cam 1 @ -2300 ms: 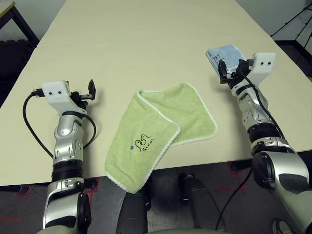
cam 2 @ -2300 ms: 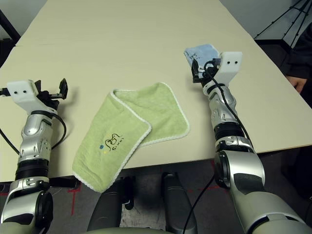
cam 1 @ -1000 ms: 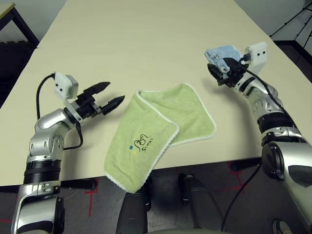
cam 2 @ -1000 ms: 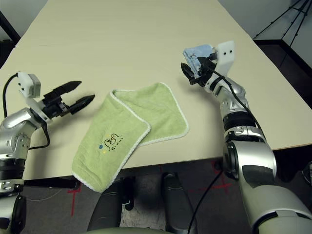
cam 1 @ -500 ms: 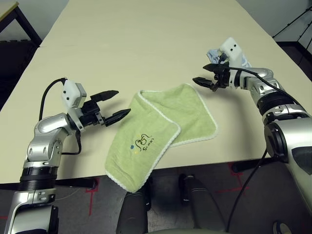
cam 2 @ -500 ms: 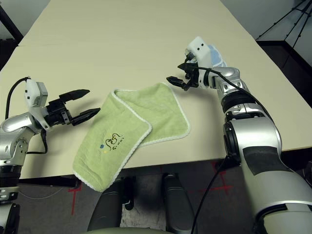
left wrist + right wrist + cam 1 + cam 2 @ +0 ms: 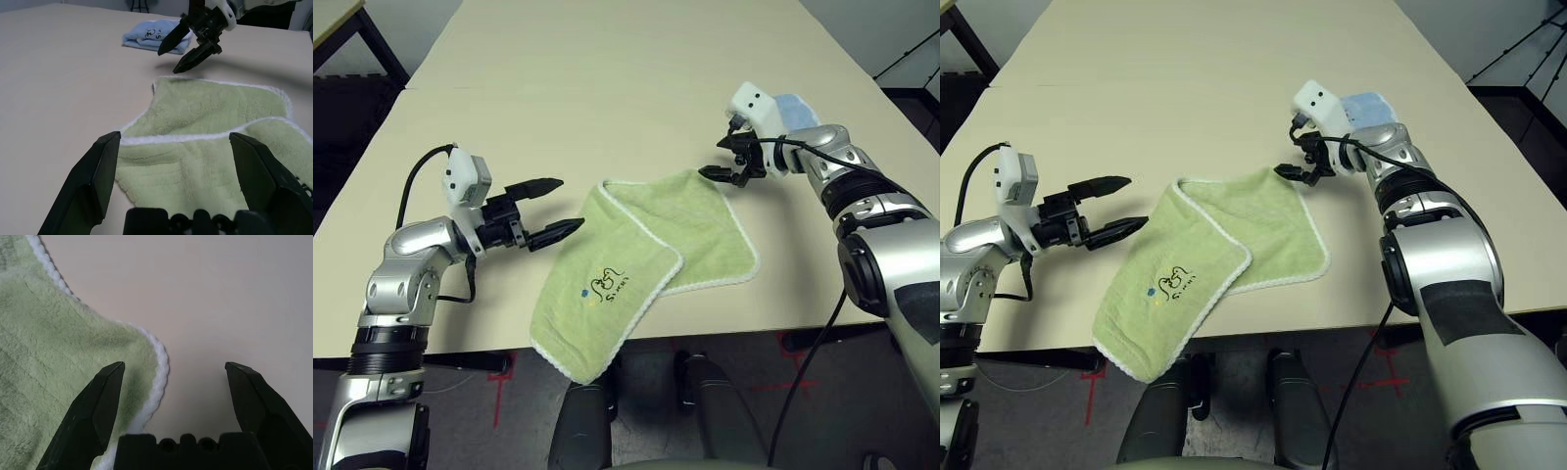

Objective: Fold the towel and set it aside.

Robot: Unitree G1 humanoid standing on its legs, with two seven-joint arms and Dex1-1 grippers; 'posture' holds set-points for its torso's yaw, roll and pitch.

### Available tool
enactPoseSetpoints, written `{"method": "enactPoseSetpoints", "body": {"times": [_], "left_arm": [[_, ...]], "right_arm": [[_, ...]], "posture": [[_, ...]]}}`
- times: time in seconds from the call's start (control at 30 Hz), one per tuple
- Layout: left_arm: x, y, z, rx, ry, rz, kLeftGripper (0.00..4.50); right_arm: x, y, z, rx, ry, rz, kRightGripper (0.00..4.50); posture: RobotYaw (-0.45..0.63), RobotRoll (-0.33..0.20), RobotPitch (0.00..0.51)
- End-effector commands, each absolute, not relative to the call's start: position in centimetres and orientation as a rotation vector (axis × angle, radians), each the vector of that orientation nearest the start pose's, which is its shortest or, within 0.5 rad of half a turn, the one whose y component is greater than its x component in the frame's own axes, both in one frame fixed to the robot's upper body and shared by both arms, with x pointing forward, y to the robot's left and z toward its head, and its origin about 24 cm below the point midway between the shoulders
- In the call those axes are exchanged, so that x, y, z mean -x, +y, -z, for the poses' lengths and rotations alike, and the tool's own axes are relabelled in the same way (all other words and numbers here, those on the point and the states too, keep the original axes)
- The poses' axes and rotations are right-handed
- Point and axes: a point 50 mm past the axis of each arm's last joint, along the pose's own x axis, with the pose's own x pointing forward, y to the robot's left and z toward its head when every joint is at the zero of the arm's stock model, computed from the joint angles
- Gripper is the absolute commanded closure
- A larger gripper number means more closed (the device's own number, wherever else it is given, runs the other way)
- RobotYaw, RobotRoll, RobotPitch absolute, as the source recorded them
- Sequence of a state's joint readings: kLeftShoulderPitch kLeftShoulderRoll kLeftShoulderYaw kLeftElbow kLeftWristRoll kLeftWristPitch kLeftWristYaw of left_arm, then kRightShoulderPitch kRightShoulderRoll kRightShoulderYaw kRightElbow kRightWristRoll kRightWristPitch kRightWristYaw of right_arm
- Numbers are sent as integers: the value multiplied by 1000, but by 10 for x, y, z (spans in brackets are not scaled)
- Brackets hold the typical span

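Across the near edge of the table (image 7: 558, 88), a light green towel (image 7: 646, 245) with white stitched edging, partly doubled over itself, with one rounded end hanging past the tabletop. On the section resting on the tabletop, a dark embroidered logo (image 7: 607, 284) with blue and yellow dots beside it. Just beside the towel on the left, the left gripper (image 7: 573, 202), spread wide, with nothing between its fingers and pointed toward the green fabric. Near the far right corner of the towel, the right gripper (image 7: 710, 157), also wide apart and empty, pointed inward. Beyond the right wrist, a smaller light blue cloth (image 7: 795, 111), folded on the tabletop and partly hidden behind the arm. Below, red markings (image 7: 499, 392) on the dark floor (image 7: 460, 421).
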State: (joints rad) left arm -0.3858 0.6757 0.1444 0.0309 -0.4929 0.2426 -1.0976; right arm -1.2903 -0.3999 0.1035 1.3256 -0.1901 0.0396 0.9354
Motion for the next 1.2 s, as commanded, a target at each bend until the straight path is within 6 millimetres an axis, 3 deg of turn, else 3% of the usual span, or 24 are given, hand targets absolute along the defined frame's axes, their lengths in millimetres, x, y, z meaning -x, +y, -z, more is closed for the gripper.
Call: {"method": "enactPoseSetpoints", "body": {"times": [0.03,0.47,0.7,1.2], "left_arm": [[-279,224,-176,-213,-102,1022,0],[-272,220,-179,-188,-120,994,0],[-272,218,-175,-148,-123,978,0],[-270,215,-157,-225,-33,946,0]], "right_arm": [[-411,-170,-181,518,377,-782,39],[-411,-169,-180,511,351,-789,39],[-410,-168,-177,444,251,-809,39],[-407,-172,-167,474,327,-832,39]], "posture": [[93,0,207],[90,0,241],[83,0,273],[100,0,296]]}}
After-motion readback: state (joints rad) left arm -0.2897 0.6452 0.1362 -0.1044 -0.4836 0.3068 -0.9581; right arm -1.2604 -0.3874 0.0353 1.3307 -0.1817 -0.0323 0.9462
